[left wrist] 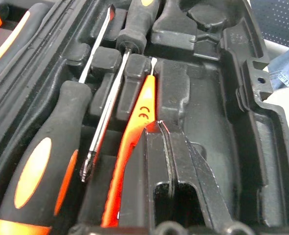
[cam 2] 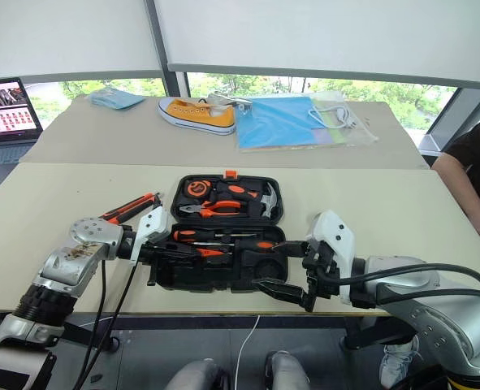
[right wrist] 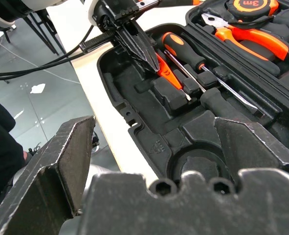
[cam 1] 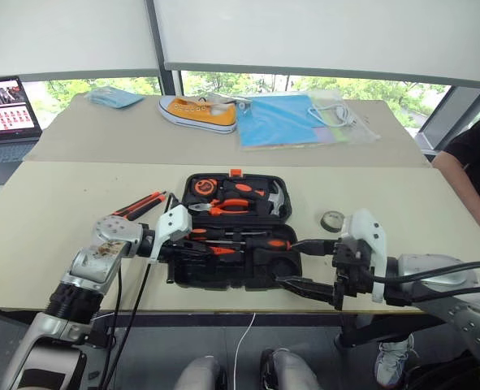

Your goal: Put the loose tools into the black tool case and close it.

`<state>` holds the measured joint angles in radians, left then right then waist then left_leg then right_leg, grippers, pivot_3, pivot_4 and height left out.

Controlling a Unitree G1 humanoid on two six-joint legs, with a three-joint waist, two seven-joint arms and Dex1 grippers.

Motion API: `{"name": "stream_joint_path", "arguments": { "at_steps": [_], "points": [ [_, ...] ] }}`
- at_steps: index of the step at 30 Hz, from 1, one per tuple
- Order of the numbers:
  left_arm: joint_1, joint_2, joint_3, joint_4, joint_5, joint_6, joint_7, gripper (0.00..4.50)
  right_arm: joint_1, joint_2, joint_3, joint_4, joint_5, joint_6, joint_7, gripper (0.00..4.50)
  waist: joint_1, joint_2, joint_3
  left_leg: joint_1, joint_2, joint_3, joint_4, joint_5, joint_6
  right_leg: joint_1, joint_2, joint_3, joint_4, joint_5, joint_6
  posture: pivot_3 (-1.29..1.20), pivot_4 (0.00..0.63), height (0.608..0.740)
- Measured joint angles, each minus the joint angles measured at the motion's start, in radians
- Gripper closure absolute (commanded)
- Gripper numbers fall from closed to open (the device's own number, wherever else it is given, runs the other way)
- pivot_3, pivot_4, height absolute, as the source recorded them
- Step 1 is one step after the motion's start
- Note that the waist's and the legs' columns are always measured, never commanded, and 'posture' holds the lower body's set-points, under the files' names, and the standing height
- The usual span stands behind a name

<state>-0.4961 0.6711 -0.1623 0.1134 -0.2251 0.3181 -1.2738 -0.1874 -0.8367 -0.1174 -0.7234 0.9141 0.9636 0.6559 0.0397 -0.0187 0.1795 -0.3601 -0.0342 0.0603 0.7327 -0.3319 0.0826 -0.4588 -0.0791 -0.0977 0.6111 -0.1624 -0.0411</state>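
Observation:
The black tool case [cam 1: 265,268] lies open on the table, with pliers, a tape measure and a hammer in its far half. Two long screwdrivers [cam 1: 241,236] and a short orange tester [left wrist: 136,142] lie in the near half. My left gripper [cam 1: 201,247] is shut, its fingers [right wrist: 143,49] lying along the tester with the tips against it. My right gripper [cam 1: 298,265] stands open at the case's near right corner, with nothing between its fingers [right wrist: 66,156]. A utility knife [cam 1: 139,205] lies on the table left of the case. A small dark tape roll [cam 1: 331,220] sits to its right.
On the far table lie a yellow shoe [cam 1: 197,114], a blue folder [cam 1: 278,120] with plastic sleeves, and a blue cloth [cam 1: 114,97]. A laptop [cam 1: 4,114] stands at the far left. A person [cam 1: 473,166] stands at the table's right end. The case lies close to the table's front edge.

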Motion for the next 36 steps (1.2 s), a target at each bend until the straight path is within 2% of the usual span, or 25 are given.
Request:
{"name": "stream_joint_path", "arguments": {
  "at_steps": [6, 16, 19, 22, 23, 24, 25, 29, 30, 32, 36],
  "points": [
    [-0.011, -0.004, 0.028, 0.015, -0.043, 0.059, 0.018, 4.49, -0.004, -0.001, 0.013, 0.007, -0.01, -0.001, 0.02, 0.0, 0.0, 0.0, 0.0, -0.001, 0.0, 0.0, 0.0, 0.0, 0.0, 0.0, 0.0, 0.0, 0.0, 0.0, 0.001, 0.0, 0.15, 0.718],
    [0.007, -0.004, 0.027, 0.02, -0.028, 0.013, 0.042, 4.49, -0.037, -0.001, 0.032, 0.011, -0.016, -0.003, 0.024, 0.0, 0.0, 0.0, 0.0, -0.001, 0.0, 0.0, -0.001, 0.0, 0.0, -0.001, 0.0, 0.0, -0.001, 0.002, -0.003, 0.0, 0.15, 0.718],
    [0.016, -0.002, 0.047, 0.018, -0.032, 0.027, 0.08, 3.82, -0.108, 0.01, 0.064, 0.042, -0.041, -0.027, 0.039, 0.0, -0.003, 0.0, 0.0, 0.0, 0.0, 0.0, -0.001, 0.0, 0.0, -0.001, 0.0, 0.0, -0.001, 0.001, -0.002, 0.0, 0.15, 0.718],
    [0.086, 0.032, 0.141, -0.033, -0.062, 0.061, 0.138, 2.57, -0.221, 0.049, 0.085, 0.109, -0.061, -0.051, 0.053, 0.0, -0.018, 0.0, 0.0, 0.0, 0.001, 0.001, -0.002, 0.0, 0.0, -0.002, 0.0, 0.0, 0.0, -0.001, 0.001, 0.0, 0.15, 0.718],
    [0.098, 0.036, 0.159, -0.044, -0.067, 0.062, 0.15, 2.41, -0.231, 0.052, 0.086, 0.118, -0.068, -0.056, 0.056, 0.0, -0.019, 0.0, 0.0, 0.0, 0.001, 0.001, -0.002, 0.0, 0.0, -0.002, 0.0, 0.0, 0.0, 0.0, 0.0, 0.0, 0.15, 0.718],
    [0.124, 0.046, 0.192, -0.061, -0.073, 0.065, 0.173, 2.03, -0.245, 0.057, 0.093, 0.133, -0.073, -0.064, 0.062, 0.0, -0.02, 0.0, 0.0, 0.0, 0.001, 0.0, -0.003, 0.0, 0.0, -0.002, 0.0, 0.0, 0.0, 0.0, 0.0, 0.0, 0.15, 0.718],
    [0.184, 0.058, 0.262, -0.099, -0.08, 0.065, 0.21, 1.65, -0.27, 0.068, 0.111, 0.156, -0.083, -0.078, 0.078, 0.0, -0.026, 0.0, 0.0, 0.0, 0.001, 0.001, -0.004, 0.0, -0.001, -0.002, 0.0, 0.0, 0.0, 0.003, -0.005, 0.0, 0.15, 0.718],
    [0.37, 0.078, 0.488, -0.19, -0.119, 0.101, 0.318, 0.18, -0.324, 0.092, 0.156, 0.222, -0.127, -0.129, 0.143, 0.0, -0.029, 0.0, 0.0, 0.0, 0.001, 0.001, -0.005, 0.0, -0.001, -0.003, 0.0, -0.001, -0.001, 0.003, -0.005, 0.0, 0.15, 0.718],
    [0.403, 0.083, 0.533, -0.2, -0.13, 0.114, 0.332, 0.04, -0.334, 0.096, 0.167, 0.235, -0.139, -0.138, 0.156, 0.0, -0.028, 0.0, 0.0, 0.0, 0.001, 0.001, -0.005, 0.0, -0.001, -0.003, 0.0, -0.001, -0.001, 0.003, -0.006, 0.0, 0.15, 0.718],
    [0.472, 0.103, 0.617, -0.225, -0.16, 0.148, 0.342, 0.04, -0.353, 0.106, 0.198, 0.261, -0.162, -0.164, 0.192, 0.0, -0.022, 0.0, 0.0, 0.0, 0.0, 0.0, -0.004, -0.001, -0.002, -0.002, 0.0, -0.001, -0.001, 0.003, -0.005, 0.0, 0.15, 0.718],
    [0.523, 0.149, 0.682, -0.223, -0.17, 0.163, 0.34, 0.04, -0.364, 0.121, 0.231, 0.301, -0.196, -0.192, 0.236, 0.0, -0.012, 0.0, 0.0, 0.0, -0.002, 0.0, -0.004, -0.004, -0.008, -0.002, -0.002, -0.002, -0.001, 0.003, -0.005, 0.0, 0.15, 0.718]
  ]
}}
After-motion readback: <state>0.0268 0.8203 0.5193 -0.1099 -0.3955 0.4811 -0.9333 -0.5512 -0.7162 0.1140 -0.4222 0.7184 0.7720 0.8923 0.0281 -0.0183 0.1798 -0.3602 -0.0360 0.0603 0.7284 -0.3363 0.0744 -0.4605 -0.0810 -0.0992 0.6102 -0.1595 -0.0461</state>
